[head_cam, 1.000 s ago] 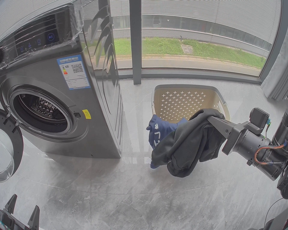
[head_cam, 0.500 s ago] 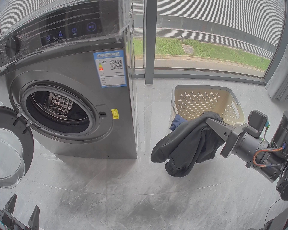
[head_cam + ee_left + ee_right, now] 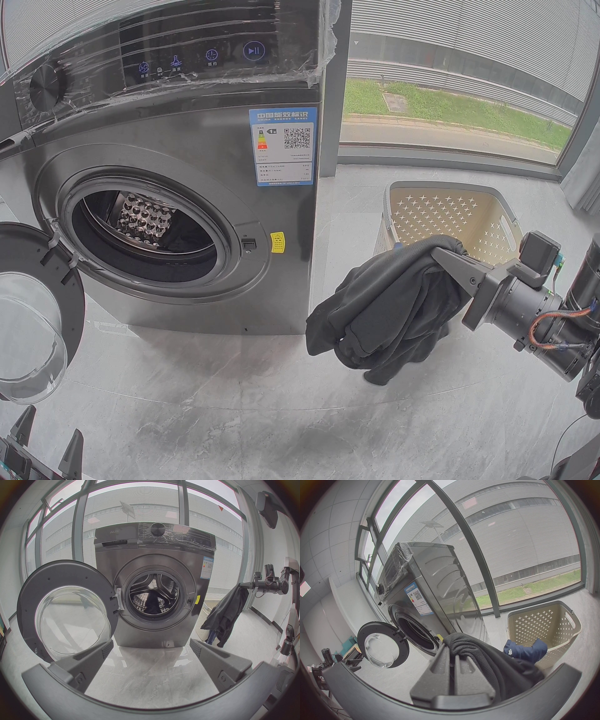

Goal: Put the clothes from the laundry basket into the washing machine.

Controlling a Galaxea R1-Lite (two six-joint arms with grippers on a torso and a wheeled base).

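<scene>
A dark grey garment point(image 3: 384, 306) hangs from my right gripper point(image 3: 445, 256), which is shut on its upper edge; the same garment point(image 3: 490, 664) drapes over that gripper point(image 3: 454, 658) in the right wrist view and shows far off as a hanging garment point(image 3: 226, 612). It dangles above the floor in front of the beige laundry basket point(image 3: 487, 215), right of the washing machine point(image 3: 187, 156). The machine's drum opening point(image 3: 147, 231) faces me, its round door point(image 3: 31, 312) swung open to the left. A blue garment point(image 3: 525, 650) lies over the basket rim point(image 3: 572, 620). My left gripper point(image 3: 47, 440) is low at the front left, open and empty.
Grey tiled floor point(image 3: 250, 412) spreads in front of the machine. A big window point(image 3: 462, 75) with a sill runs behind the basket. A curtain point(image 3: 584, 175) hangs at the far right.
The head camera has swung left, so machine and basket shifted right in view. The dark garment stays in my right gripper and hangs slightly lower; the blue garment is now hidden behind it.
</scene>
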